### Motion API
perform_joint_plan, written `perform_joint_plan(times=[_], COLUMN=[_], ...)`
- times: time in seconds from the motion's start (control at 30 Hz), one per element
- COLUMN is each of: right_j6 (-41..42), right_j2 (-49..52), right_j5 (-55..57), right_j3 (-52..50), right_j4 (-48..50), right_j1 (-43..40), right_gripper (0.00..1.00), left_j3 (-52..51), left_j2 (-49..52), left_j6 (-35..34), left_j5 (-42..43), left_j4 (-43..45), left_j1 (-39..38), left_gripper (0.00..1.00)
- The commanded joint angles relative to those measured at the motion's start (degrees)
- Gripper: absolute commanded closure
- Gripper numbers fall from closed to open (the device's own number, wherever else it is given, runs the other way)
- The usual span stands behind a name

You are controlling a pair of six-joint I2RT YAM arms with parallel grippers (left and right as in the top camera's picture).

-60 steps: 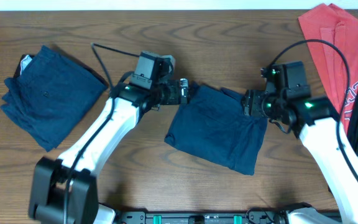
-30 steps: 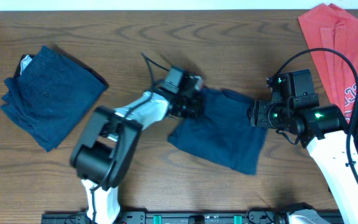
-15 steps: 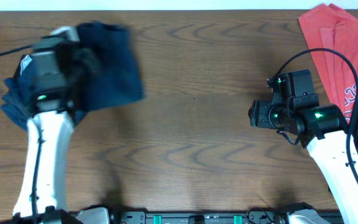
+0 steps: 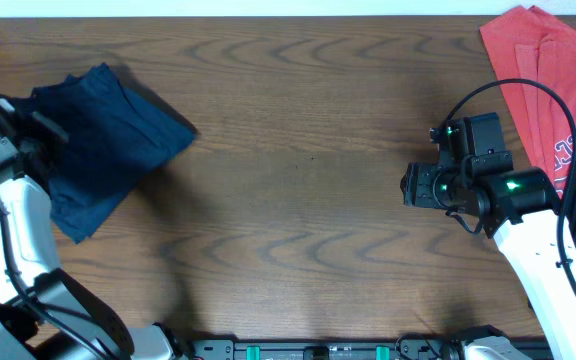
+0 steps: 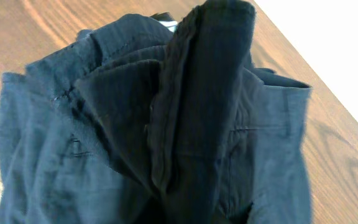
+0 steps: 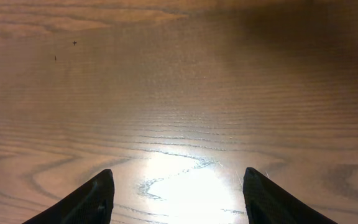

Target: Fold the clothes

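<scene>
Shorts (image 4: 118, 125) bunched upper left; left gripper (image 4: 38, 138) state can't tell, sloppy release could undo the fold. Right gripper (image 6: 176, 180) wide, empty.

Robot lab: bare wooden table (image 4: 308, 230)

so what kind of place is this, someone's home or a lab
Most likely a robotics lab bench for laundry-folding practice, not a home: a left arm and right arm at a wood-grain table, navy shorts piled at its left, a red garment at the right edge.

Bright even light, glare on table (image 6: 185, 186)
</scene>
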Motion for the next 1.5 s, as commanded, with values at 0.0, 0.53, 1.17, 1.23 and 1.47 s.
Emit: perform_joint_plan(times=[0.0,0.53,1.17,1.23,1.47], right_j6=[-0.9,-1.1,-10.6,-8.6,-3.4], right_j2=[-0.8,-0.8,-1.8,-4.7,-18.7], right_j5=[0.8,0.8,2.3,2.3,9.4], right_j3=[0.6,0.6,0.6,0.6,-1.8], right_j4=[-0.4,1.1,16.3,14.2,10.7], right_j1=[-0.5,-0.5,-0.9,-1.0,1.4], right_gripper=[0.35,0.01,0.01,0.01,0.01], left_j3=[0.4,0.4,0.4,-0.2,-9.6], left_j2=[0.5,0.5,-5.2,-9.2,-32.9], left_j6=[0.1,-1.6,11.9,12.0,11.9], left_j5=[-1.4,8.4,5.9,5.9,-1.8], left_j4=[1.8,3.7,-25.0,-28.6,-28.5], left_j1=[2.3,2.3,-37.9,-37.8,-39.7], left_gripper=[0.94,0.02,0.02,0.02,0.02])
